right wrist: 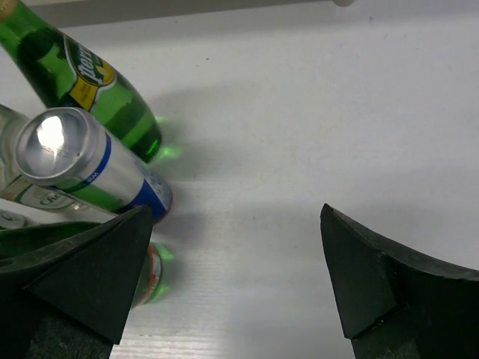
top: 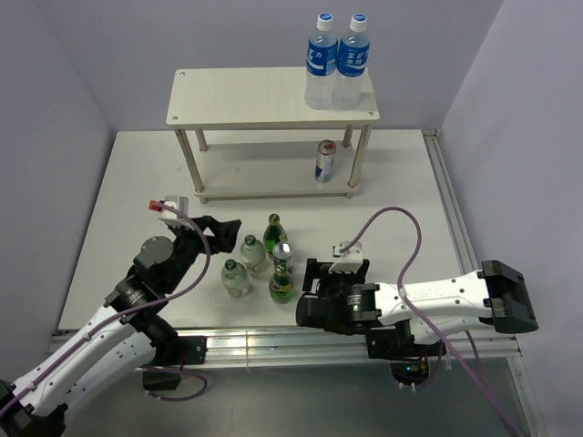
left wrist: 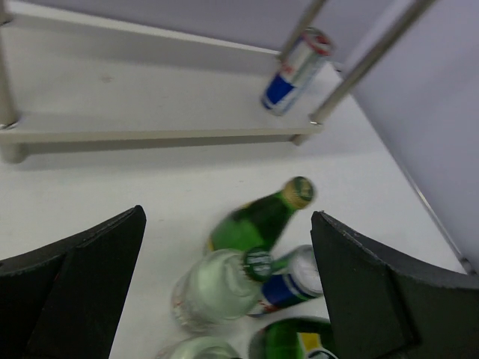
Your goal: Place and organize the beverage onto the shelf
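Drinks (top: 252, 257), five of them, stand clustered on the table (top: 410, 209) between my grippers. A sixth, a blue-silver can (top: 325, 161), stands on the shelf (top: 237, 100), lower board. My left gripper (top: 219, 235) and right gripper (top: 308, 291) both gape, holding nothing.

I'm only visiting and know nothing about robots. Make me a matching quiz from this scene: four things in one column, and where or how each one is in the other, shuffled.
Things
1. tall water bottles
2. dark-green glass bottles
3. lone can
4. left gripper

Place or state
A. open, holding nothing
B. on the lower board of the shelf
C. on the table, clustered with other drinks
D. on the top board, right end

Pairs: 1-D, 2-C, 3-B, 4-A
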Action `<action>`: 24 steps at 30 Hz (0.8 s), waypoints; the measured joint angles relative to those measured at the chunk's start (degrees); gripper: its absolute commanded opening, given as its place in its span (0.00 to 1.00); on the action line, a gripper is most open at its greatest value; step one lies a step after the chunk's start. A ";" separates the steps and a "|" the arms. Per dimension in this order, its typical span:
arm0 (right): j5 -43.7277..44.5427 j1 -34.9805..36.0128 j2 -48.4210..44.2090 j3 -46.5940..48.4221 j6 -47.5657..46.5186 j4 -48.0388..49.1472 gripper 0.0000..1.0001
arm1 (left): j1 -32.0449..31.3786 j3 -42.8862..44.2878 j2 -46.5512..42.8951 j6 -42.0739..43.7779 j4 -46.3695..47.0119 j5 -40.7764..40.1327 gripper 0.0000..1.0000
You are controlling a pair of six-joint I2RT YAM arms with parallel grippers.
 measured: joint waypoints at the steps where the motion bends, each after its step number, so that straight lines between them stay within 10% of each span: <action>1: 0.39 0.46 1.18 0.55 2.73 -2.80 1.00 | -0.52 1.29 0.39 0.44 0.39 2.40 0.99; 12: 3.02 2.54 -3.82 0.15 17.86 -16.87 1.00 | -16.13 7.37 3.69 2.25 1.20 9.66 0.99; 24: 4.24 2.54 -14.97 -3.91 23.19 -23.41 1.00 | -41.72 7.54 18.82 -1.57 -1.81 -16.26 0.99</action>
